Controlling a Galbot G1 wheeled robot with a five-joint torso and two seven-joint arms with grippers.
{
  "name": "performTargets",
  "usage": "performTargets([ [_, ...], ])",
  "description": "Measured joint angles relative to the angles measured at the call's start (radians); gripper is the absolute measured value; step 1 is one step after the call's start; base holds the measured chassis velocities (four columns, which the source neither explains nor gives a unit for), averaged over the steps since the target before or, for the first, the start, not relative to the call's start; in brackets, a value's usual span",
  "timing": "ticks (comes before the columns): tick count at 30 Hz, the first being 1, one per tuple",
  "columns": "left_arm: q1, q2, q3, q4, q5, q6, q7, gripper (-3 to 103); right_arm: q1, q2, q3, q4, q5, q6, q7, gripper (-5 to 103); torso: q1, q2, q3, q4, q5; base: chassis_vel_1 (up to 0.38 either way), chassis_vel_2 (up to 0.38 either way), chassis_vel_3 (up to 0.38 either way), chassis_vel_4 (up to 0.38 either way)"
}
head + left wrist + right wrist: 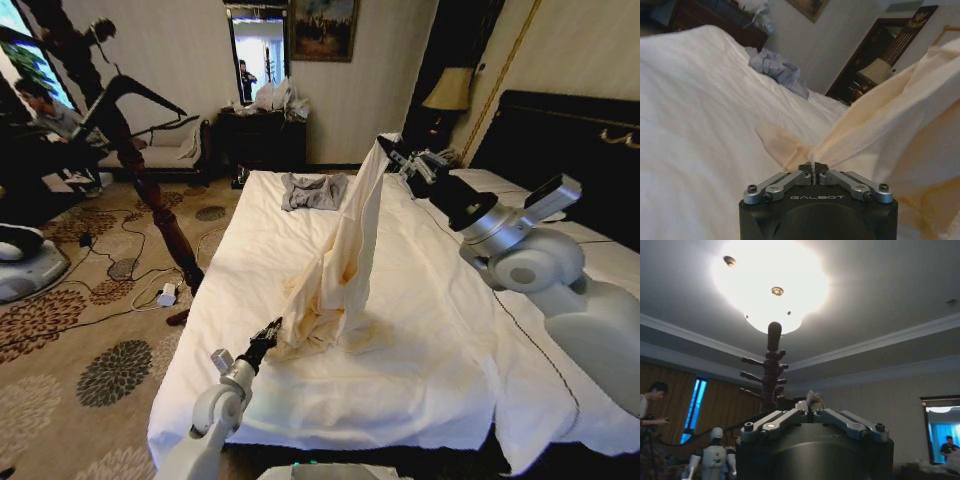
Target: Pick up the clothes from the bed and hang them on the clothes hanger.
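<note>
The large cream, thin-fabric garment [345, 265] is standing up off the wide white-sheeted bed [440, 370] like a narrow tent, its top pulled high toward the headboard side and its lower folds pooling in a heap on the sheet well in from the bed's left edge. The right gripper [388, 152] is pinching the raised end, jaws closed on a small bunch of cloth; in the right wrist view the fingers [816, 413] are meeting with a scrap of pale fabric [813, 398] poking out between them. The left gripper [268, 334] is reaching in low from the near left side, closed on an edge of the heap; in the left wrist view the fingertips [813, 168] are clamping a thin hem of the cream garment [890, 112], which is stretching up and away from them (taut along one seam, loose below).

Farther up the bed, near its far end, a small crumpled grey garment [312, 190] is lying flat on the sheet, well apart from the cream one. Beside the bed on the patterned carpet, a tall dark reddish-brown wooden coat stand [150, 185] is leaning across the view; its pegged top [769, 370] is showing under the ceiling lamp [771, 287].
</note>
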Motion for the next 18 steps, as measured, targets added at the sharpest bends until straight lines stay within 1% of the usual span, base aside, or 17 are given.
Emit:
performTargets([
  [1,0.0,0.0,0.0,0.0,0.0,0.0,0.0,2,0.0,0.0,0.0,0.0,0.0,0.0,0.0,0,0.0,0.0,0.0,0.0,0.0,0.0,0.0,0.0,0.0],
  [3,-0.004,0.048,-0.032,-0.041,-0.028,-0.006,-0.002,2,-0.011,-0.005,0.002,-0.017,-0.02,0.001,0.027,0,0.0,0.0,0.0,0.0002,-0.0001,0.0,0.0,0.0,0.0],
  [4,-0.024,0.084,-0.058,-0.066,-0.043,-0.014,-0.009,2,-0.019,-0.01,0.003,-0.031,-0.041,-0.006,0.054,0,0.0,0.0,0.0,0.0004,-0.0001,0.0,0.0,0.0,0.0],
  [5,-0.034,0.097,-0.07,-0.074,-0.052,-0.016,-0.013,2,-0.021,-0.011,0.003,-0.036,-0.049,-0.01,0.064,0,0.0,0.0,0.0,0.0003,-0.0001,0.0,0.0,0.0,0.0],
  [6,-0.093,0.155,-0.12,-0.113,-0.114,-0.018,-0.034,2,-0.027,-0.017,0.004,-0.056,-0.078,-0.028,0.103,0,0.0,0.0,0.0,0.0002,-0.0004,0.0,0.0,0.0,0.0],
  [7,-0.093,0.155,-0.12,-0.113,-0.114,-0.018,-0.034,2,-0.027,-0.017,0.004,-0.056,-0.078,-0.028,0.103,0,0.0,0.0,0.0,0.0002,-0.0004,0.0,0.0,0.0,0.0],
  [9,-0.236,0.275,-0.214,-0.158,-0.277,-0.006,-0.097,2,-0.022,-0.018,0.002,-0.1,-0.114,-0.065,0.178,0,0.0,0.0,0.0,-0.0005,-0.0002,0.0,0.0,0.0,0.0],
  [10,-0.236,0.275,-0.214,-0.158,-0.277,-0.006,-0.097,2,-0.022,-0.018,0.002,-0.1,-0.114,-0.065,0.178,0,0.0,0.0,0.0,-0.0005,-0.0002,0.0,0.0,0.0,0.0],
  [11,-0.303,0.341,-0.24,-0.16,-0.338,-0.001,-0.126,2,-0.011,-0.013,-0.003,-0.121,-0.122,-0.076,0.204,0,0.0,0.0,0.0,-0.0005,-0.0003,0.0,0.0,0.0,0.0],
  [12,-0.388,0.433,-0.262,-0.152,-0.408,0.006,-0.162,2,0.006,-0.005,-0.01,-0.143,-0.124,-0.079,0.224,0,0.0,0.0,0.0,-0.0004,0.0003,0.0,0.0,0.0,0.0],
  [13,-0.475,0.511,-0.269,-0.14,-0.467,0.014,-0.19,2,0.025,0.003,-0.015,-0.153,-0.114,-0.079,0.234,0,0.0,0.0,0.0,-0.0003,0.0005,0.0,0.0,0.0,0.0],
  [14,-0.475,0.511,-0.269,-0.14,-0.467,0.014,-0.19,2,0.025,0.003,-0.015,-0.153,-0.114,-0.079,0.234,0,0.0,0.0,0.0,-0.0003,0.0005,0.0,0.0,0.0,0.0],
  [15,-0.528,0.549,-0.269,-0.131,-0.499,0.019,-0.206,2,0.041,0.009,-0.019,-0.155,-0.099,-0.078,0.238,0,0.0,0.0,0.0,-0.0001,0.0005,0.0,0.0,0.0,0.0],
  [16,-0.603,0.594,-0.265,-0.118,-0.542,0.026,-0.227,2,0.064,0.015,-0.021,-0.153,-0.072,-0.077,0.243,0,0.0,0.0,0.0,0.0002,0.0003,0.0,0.0,0.0,0.0],
  [17,-0.717,0.646,-0.247,-0.092,-0.602,0.039,-0.256,2,0.111,0.023,-0.022,-0.143,-0.024,-0.074,0.248,0,0.0,0.0,0.0,0.0005,0.0002,0.0,0.0,0.0,0.0],
  [18,-0.789,0.669,-0.234,-0.071,-0.634,0.046,-0.273,2,0.15,0.024,-0.022,-0.138,0.002,-0.073,0.25,0,0.0,0.0,0.0,0.0002,-0.0001,0.0,0.0,0.0,0.0],
])
